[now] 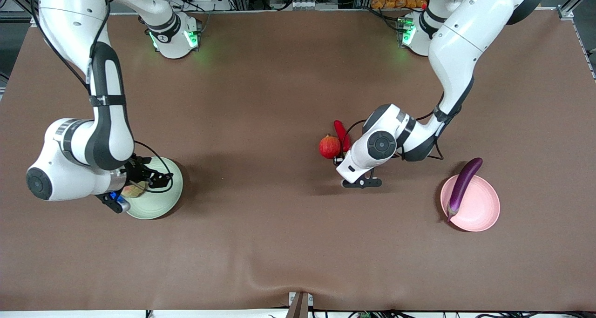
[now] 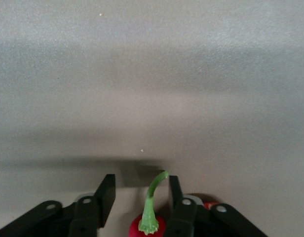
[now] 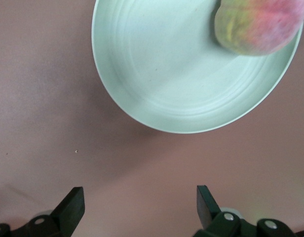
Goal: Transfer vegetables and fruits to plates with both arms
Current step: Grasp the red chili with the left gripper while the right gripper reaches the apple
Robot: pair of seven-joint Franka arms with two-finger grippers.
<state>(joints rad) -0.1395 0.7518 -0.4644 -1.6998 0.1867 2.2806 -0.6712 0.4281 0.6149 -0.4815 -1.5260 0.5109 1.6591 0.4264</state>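
— Brown cloth is covering the whole table point(image 1: 279, 243). How are the jaws of the left gripper point(image 2: 140, 180) standing?

— They are standing partly spread, low over the cloth, straddling the red chili pepper point(image 2: 148, 224). Its green stem is rising between the fingers point(image 2: 106, 190), and a gap is showing on one side, so nothing is being pinched.

— And just outside those jaws?

— The round red fruit point(image 1: 329, 146) is sitting right beside the chili, touching it or nearly so. Well apart, toward the left arm's end, the purple eggplant point(image 1: 462, 186) is lying across the pink plate point(image 1: 484, 213), one end poking over the rim.

— The right gripper point(image 3: 137, 197)?

— Its jaws are standing wide apart and holding nothing, hanging over bare cloth at the rim of the green plate point(image 3: 157, 74).

— Anything on that plate?

— The peach point(image 3: 258, 24) is resting on it, near the edge away from the jaws.
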